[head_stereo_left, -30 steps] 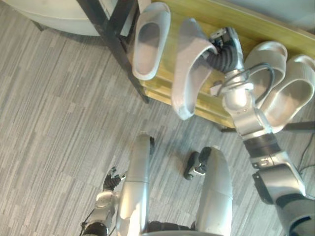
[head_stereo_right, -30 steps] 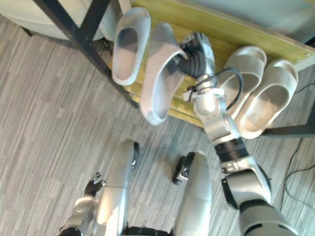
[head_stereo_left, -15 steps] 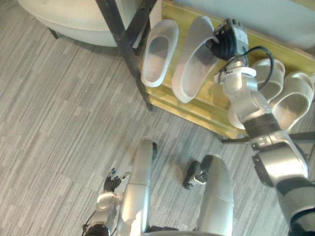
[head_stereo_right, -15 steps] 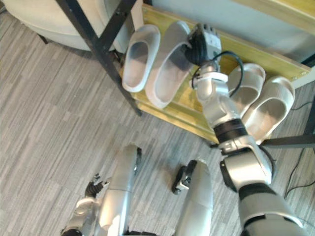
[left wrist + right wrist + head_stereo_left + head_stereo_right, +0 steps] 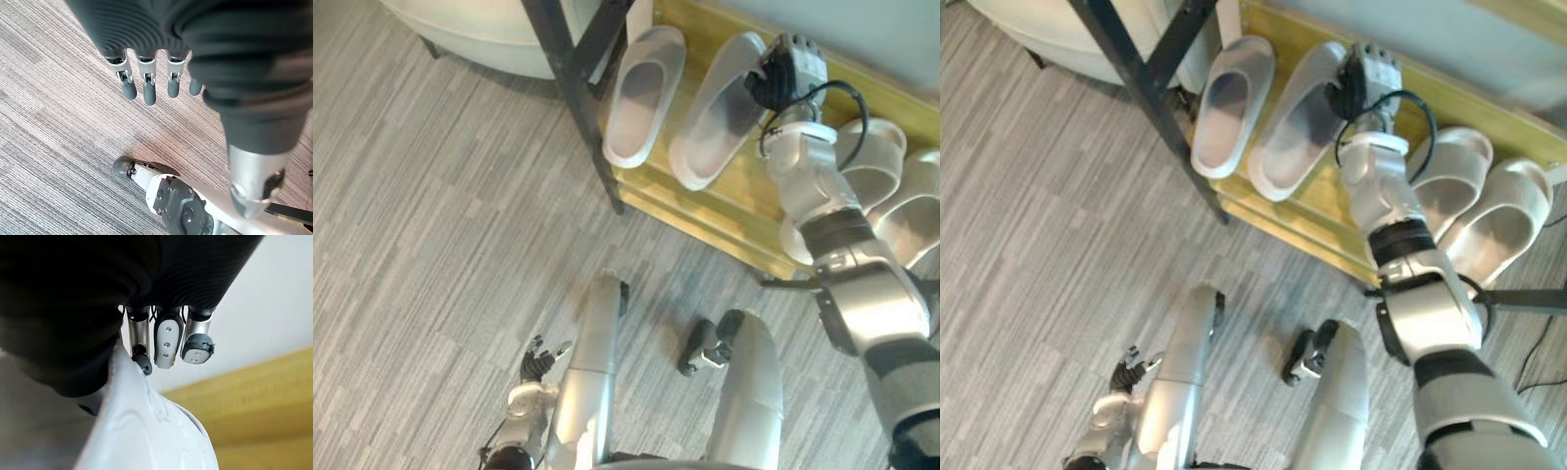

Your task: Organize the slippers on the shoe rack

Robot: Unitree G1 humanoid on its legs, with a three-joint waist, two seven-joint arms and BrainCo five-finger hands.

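Grey striped carpet floor takes most of the head views. A pale rounded object sits at the far left corner; can't tell what it is.

The shoe rack is a yellow wood shelf with a black frame post at its left end. Four pale grey slippers are on the shelf, soles down.

- Leftmost slipper is just beside the post.
- Second slipper lies next to it, roughly parallel, with its heel near the shelf's front edge.
- Third slipper and fourth slipper sit side by side further right, partly behind the right arm.

Right hand is at the toe end of the second slipper, fingers straight and only touching its edge. In the right wrist view one tip touches the slipper's surface, with the wall and shelf behind.

Left hand hangs low over the floor, well away from the rack. Its fingers are released, straight and empty.
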